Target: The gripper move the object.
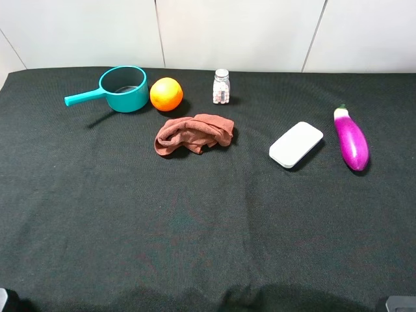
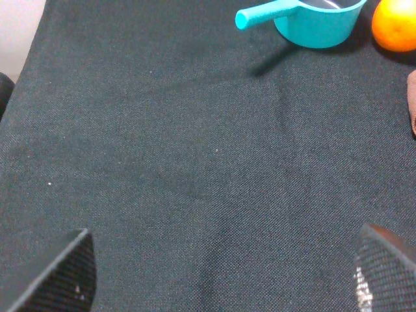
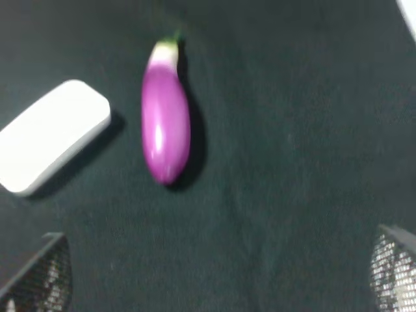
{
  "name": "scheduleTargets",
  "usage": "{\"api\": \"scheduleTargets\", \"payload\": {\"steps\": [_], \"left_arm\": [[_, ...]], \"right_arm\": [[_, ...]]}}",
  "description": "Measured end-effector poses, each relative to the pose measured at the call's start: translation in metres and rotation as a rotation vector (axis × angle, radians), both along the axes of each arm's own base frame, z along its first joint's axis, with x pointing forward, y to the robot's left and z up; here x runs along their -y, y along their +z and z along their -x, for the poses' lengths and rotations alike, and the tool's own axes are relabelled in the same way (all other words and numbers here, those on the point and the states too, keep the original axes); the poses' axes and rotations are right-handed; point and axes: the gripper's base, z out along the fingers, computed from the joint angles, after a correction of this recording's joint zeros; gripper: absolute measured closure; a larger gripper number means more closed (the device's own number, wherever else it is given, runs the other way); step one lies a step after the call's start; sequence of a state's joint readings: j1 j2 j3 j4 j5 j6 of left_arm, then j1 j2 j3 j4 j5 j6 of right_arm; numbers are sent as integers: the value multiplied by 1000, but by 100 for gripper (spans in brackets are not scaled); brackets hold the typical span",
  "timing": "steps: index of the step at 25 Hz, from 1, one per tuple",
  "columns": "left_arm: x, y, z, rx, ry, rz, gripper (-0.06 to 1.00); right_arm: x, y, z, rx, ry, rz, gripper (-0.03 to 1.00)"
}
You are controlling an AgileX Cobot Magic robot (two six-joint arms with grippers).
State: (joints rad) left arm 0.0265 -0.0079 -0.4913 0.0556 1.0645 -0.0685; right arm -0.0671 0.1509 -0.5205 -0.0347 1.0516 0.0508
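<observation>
Eggplant (image 3: 165, 120) lies on the black cloth (image 1: 208, 221) at the right, apart from the right gripper (image 3: 214, 276), whose jaws stand wide and empty. Left gripper (image 2: 221, 270) likewise gapes empty. Beyond sit a white box (image 1: 296, 144), seemingly a case, a brown rag (image 1: 195, 134), an orange (image 1: 166, 94) and a teal pot (image 1: 123, 89).

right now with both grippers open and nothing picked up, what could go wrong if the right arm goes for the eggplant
The eggplant is rounded and smooth, so it may roll or slip as the right gripper shuts. The white case lies close beside it, and a wide-open finger could nudge it. The right wrist view is blurred, so aim may be off.
</observation>
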Motion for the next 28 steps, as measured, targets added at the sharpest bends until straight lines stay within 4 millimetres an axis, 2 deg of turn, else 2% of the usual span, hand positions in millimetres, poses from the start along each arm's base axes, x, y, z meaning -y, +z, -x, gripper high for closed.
{"api": "scheduleTargets", "payload": {"steps": [3, 5, 12, 28], "left_arm": [[0, 0, 0, 0, 0, 0, 11], [0, 0, 0, 0, 0, 0, 11], [0, 0, 0, 0, 0, 0, 11], [0, 0, 0, 0, 0, 0, 11]], "right_arm": [[-2, 1, 20, 119, 11, 11, 27], [-3, 0, 25, 147, 24, 21, 27], [-5, 0, 26, 146, 133, 23, 27], [-7, 0, 26, 147, 164, 25, 27]]}}
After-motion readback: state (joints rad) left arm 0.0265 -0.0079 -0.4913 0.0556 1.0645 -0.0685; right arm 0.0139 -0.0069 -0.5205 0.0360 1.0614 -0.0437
